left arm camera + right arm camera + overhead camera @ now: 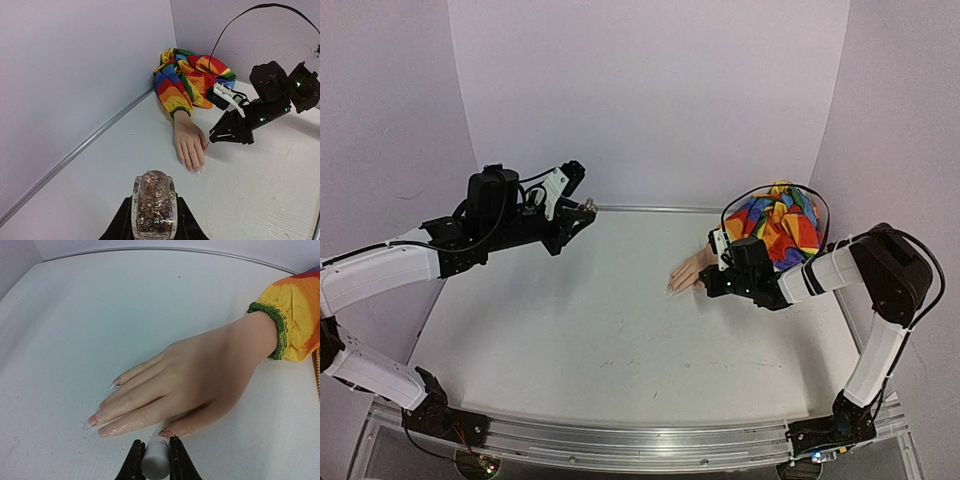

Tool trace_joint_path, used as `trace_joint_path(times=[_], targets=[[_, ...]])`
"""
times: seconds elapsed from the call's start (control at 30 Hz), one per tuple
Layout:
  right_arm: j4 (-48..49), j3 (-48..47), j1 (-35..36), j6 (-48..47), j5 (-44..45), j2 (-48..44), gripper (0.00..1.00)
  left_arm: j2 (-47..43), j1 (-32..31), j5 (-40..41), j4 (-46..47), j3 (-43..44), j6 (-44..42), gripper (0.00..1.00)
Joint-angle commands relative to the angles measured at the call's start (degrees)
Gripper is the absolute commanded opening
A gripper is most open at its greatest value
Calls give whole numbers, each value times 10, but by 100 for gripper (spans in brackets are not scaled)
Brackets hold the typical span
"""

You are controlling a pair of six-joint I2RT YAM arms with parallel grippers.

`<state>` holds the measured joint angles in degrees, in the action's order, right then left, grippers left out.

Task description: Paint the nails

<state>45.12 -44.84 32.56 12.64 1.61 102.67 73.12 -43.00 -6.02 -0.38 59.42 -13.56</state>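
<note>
The peach mannequin hand (688, 274) lies flat on the white table, fingers pointing left, its wrist in a rainbow sleeve (782, 225). Its long pale nails (90, 424) show at the fingertips. My right gripper (156, 456) is shut on a white polish cap (156, 462), whose front end touches the thumb tip (170, 432); the brush itself is hidden. My left gripper (154, 216) is shut on a clear bottle of pinkish glitter polish (154, 200), held in the air at the back left (582, 207), far from the hand (190, 142).
White walls close the table in at the back and on both sides. A black cable (770, 190) arches over the sleeve. A metal rail (620, 445) runs along the near edge. Small flecks lie on the table near the fingertips (95, 440).
</note>
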Motion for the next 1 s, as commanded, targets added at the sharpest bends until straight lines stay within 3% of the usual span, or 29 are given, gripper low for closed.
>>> trace_joint_path(times=[0.0,0.97], targets=[[19,-23,2,-5,16,10,0,-15,4,-6,37,3,-4,0],[18,-32,2,-6,-12,33,0,-22,4,1,37,0,-12,0]])
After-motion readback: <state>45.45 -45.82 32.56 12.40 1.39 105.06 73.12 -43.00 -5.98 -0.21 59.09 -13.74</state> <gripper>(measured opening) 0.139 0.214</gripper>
